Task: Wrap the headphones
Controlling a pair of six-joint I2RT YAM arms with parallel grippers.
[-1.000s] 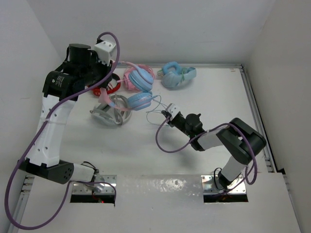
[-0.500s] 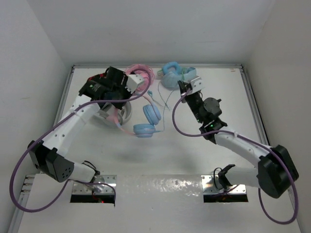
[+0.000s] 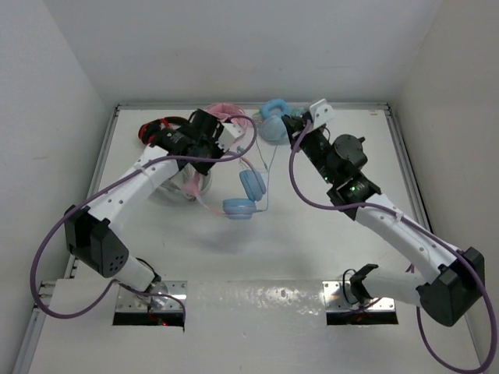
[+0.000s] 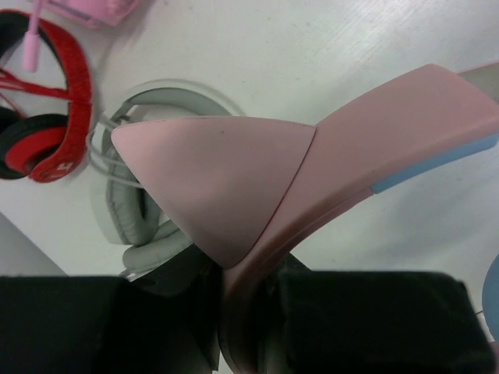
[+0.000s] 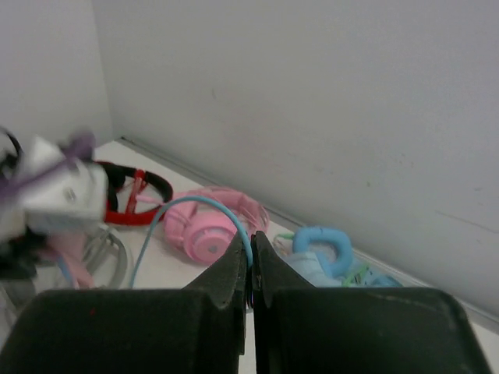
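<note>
The headphones hang from my left gripper (image 3: 212,148), which is shut on their pink headband. Their light blue earcups (image 3: 251,185) dangle just above the table's middle. In the left wrist view the headband with its small pink ear (image 4: 218,187) fills the frame, pinched between the black fingers of the left gripper (image 4: 249,312). My right gripper (image 3: 290,128) is raised near the back wall. In the right wrist view the right gripper (image 5: 251,265) is shut on the thin teal cable (image 5: 203,204), which arcs up and to the left. The cable (image 3: 267,179) drops beside the earcups.
Along the back lie a red and black pair (image 3: 156,128), an all-pink pair (image 3: 226,113) and an all-light-blue pair (image 3: 273,125). A grey and white pair (image 3: 187,183) lies under the left arm. White walls enclose the table on three sides.
My left gripper has carried the headphones to the right, toward the middle. My right gripper has lifted and moved toward the back wall with the cable.
</note>
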